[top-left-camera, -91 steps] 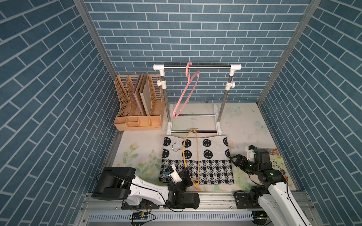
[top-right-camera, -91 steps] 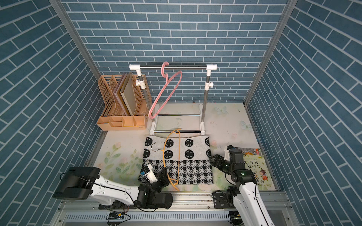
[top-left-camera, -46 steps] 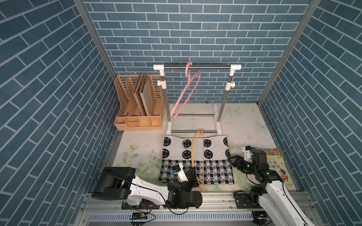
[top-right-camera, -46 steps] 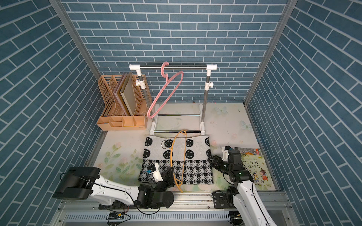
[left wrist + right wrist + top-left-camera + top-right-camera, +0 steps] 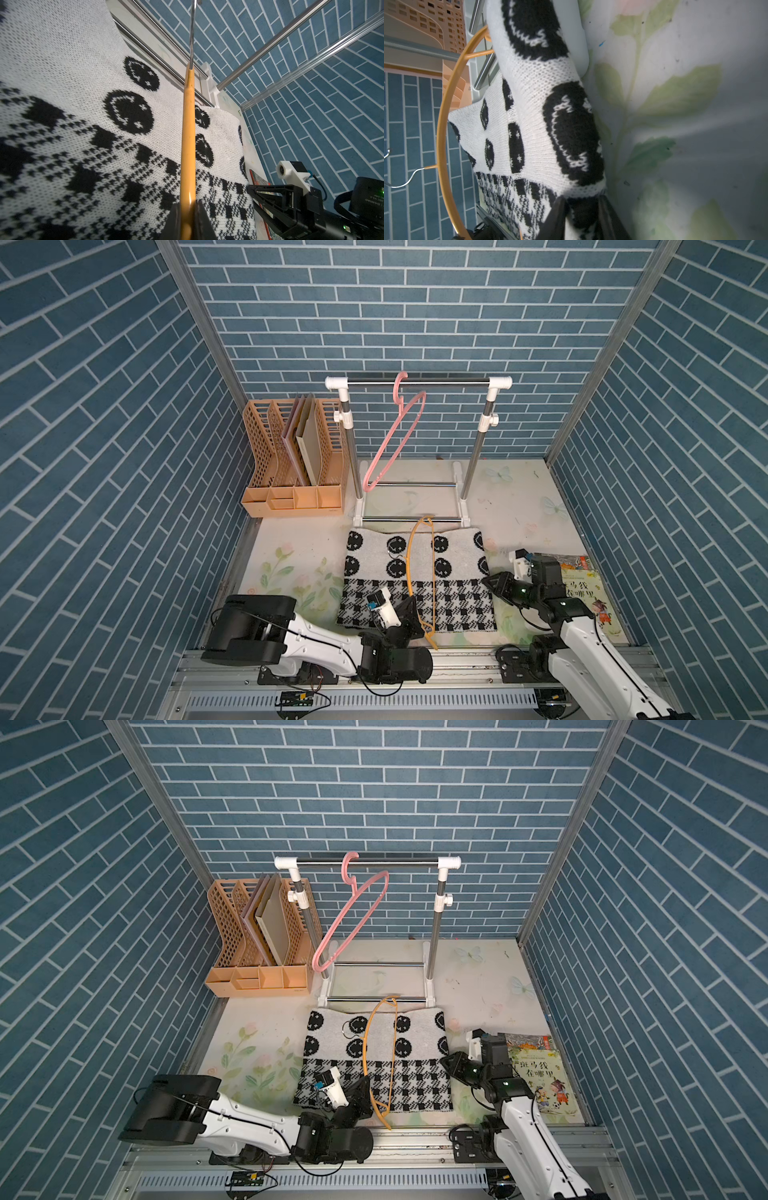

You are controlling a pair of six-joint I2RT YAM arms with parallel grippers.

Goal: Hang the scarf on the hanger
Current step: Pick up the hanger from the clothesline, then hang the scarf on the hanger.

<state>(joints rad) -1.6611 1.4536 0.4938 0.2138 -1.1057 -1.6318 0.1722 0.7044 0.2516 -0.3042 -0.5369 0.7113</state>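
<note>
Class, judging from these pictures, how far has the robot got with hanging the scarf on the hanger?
Done: the left gripper grips the yellow hanger, standing it over the scarf. In hand: the right gripper is closing on the scarf's edge. Left: the scarf lies mostly flat, so it must be lifted and draped over the hanger.

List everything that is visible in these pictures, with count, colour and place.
table cover: one, pale floral, under everything
clothes rack: one, metal with white joints, at the back
pink hanger: one, pink, hooked on the clothes rack's top bar
file organizer: one, peach, left of the clothes rack
boards: three it seems, beige to mauve, upright in the file organizer
scarf: one, black and white, flat before the clothes rack
orange hanger: one, orange with metal hook, over the scarf
picture books: two it seems, colourful, right of the scarf
left gripper: one, black, shut on the orange hanger
right gripper: one, black, closing on the scarf's right edge
</note>
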